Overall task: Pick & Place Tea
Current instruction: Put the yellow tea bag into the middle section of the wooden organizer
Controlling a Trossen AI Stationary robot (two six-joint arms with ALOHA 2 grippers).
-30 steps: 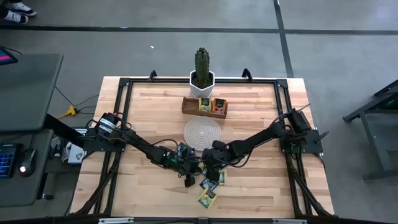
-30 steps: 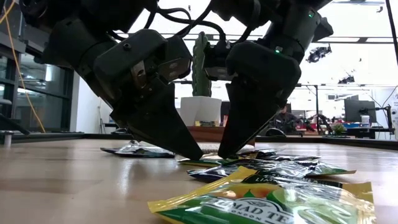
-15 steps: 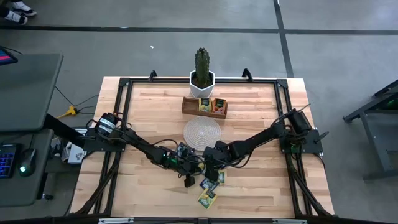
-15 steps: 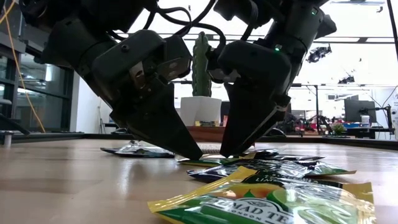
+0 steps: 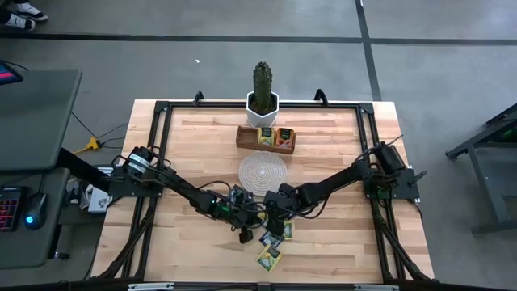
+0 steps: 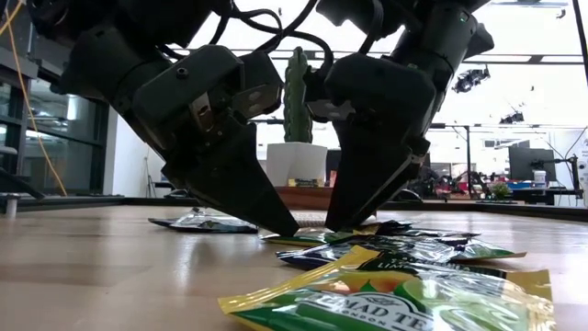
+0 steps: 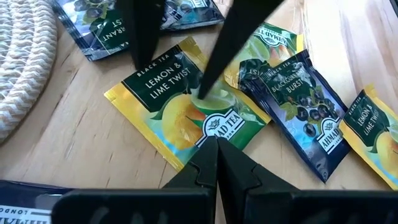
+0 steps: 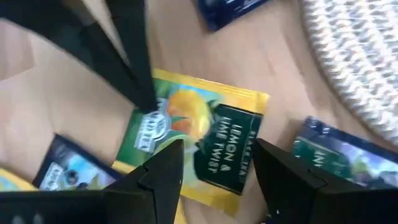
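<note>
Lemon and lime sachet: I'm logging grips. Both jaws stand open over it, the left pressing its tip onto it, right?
Not quite: the left gripper is shut, tip pressing the lemon and lime sachet, as the left wrist view shows. The right gripper does stand open over it.

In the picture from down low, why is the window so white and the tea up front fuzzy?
Low view: daylight behind washes the background out, leaving both grippers dark; the nearest tea sachet sits too close, so it's out of focus. Right wrist view: slightly smeared.

Even overhead light; low view backlit by bright windows, nearest sachet (image 6: pixel 395 299) blurred; right wrist view motion-blurred.
</note>
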